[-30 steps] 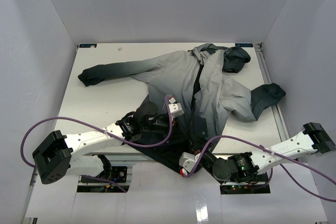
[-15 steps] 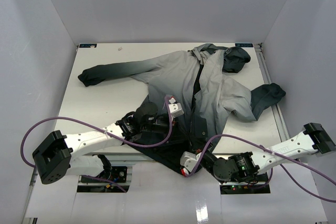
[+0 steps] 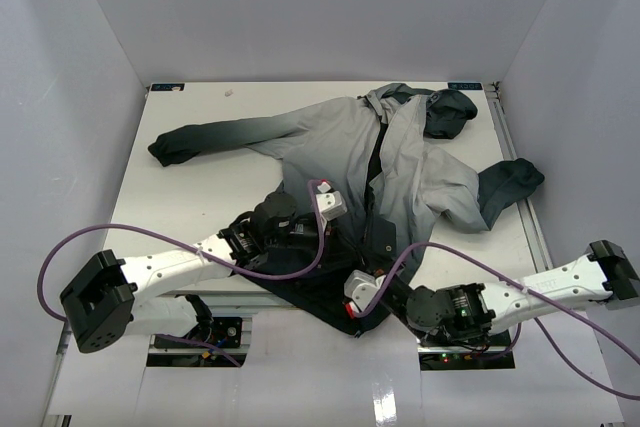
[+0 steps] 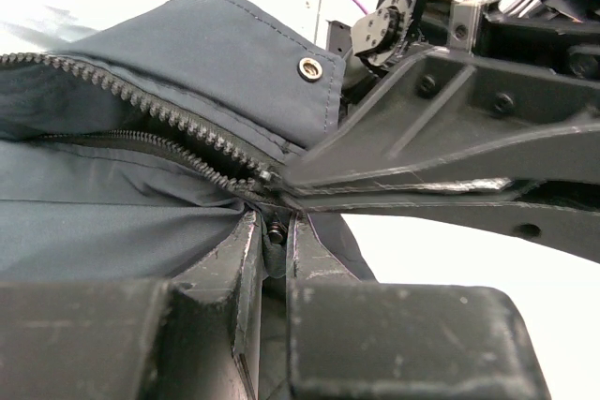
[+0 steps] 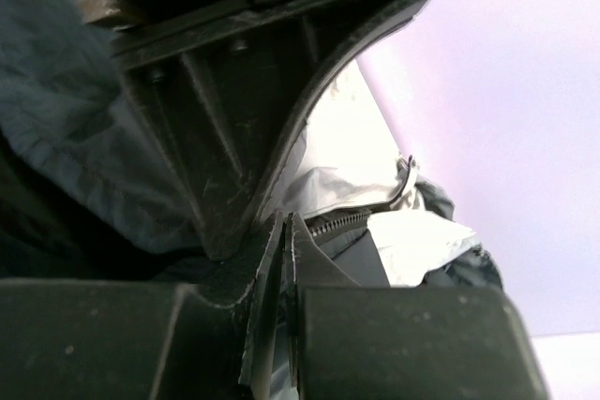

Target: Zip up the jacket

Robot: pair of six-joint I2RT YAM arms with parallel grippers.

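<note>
At table (image 3: 190, 202) near edge, left gripper (image 4: 275, 231) grasps jacket (image 3: 410, 162) hem below zipper (image 4: 150, 110); right gripper (image 5: 286, 227) clenched on jacket at zipper's end. Open tabletop lies left of jacket; 3 white walls (image 3: 300, 7) enclose.

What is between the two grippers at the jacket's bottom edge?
Only the bottom end of the zipper and a bit of dark jacket hem. The left gripper and right gripper nearly meet there, as the left wrist view shows.
</note>
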